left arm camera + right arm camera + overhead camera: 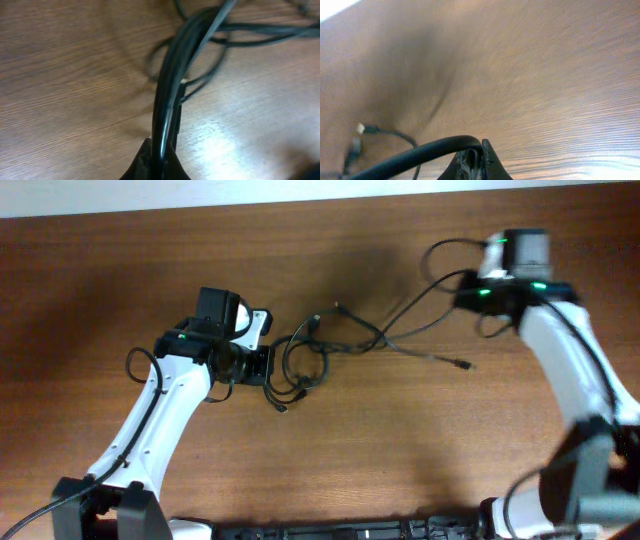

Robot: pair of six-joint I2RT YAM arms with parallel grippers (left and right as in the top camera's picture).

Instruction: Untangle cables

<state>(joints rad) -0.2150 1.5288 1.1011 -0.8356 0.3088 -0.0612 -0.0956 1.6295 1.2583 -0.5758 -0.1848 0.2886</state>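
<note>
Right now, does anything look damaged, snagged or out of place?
Nothing looks damaged or spilled. The cables are a knotted bundle mid-table, strung between the left gripper and the right gripper, each shut on a strand. One plug end lies loose on the table.

Robotics lab bench: two white-and-black robot arms, the left arm [150, 420] and the right arm [570, 360], rise from a black mounting rail [350, 530] along the near edge of a wood-grain desk [400, 460], with green status lights [183, 335] glowing near their wrists. Thin black cables [340, 340] lie looped on the desk between the two machines, and a pale strip [300, 192] runs along the desk's far edge.
</note>
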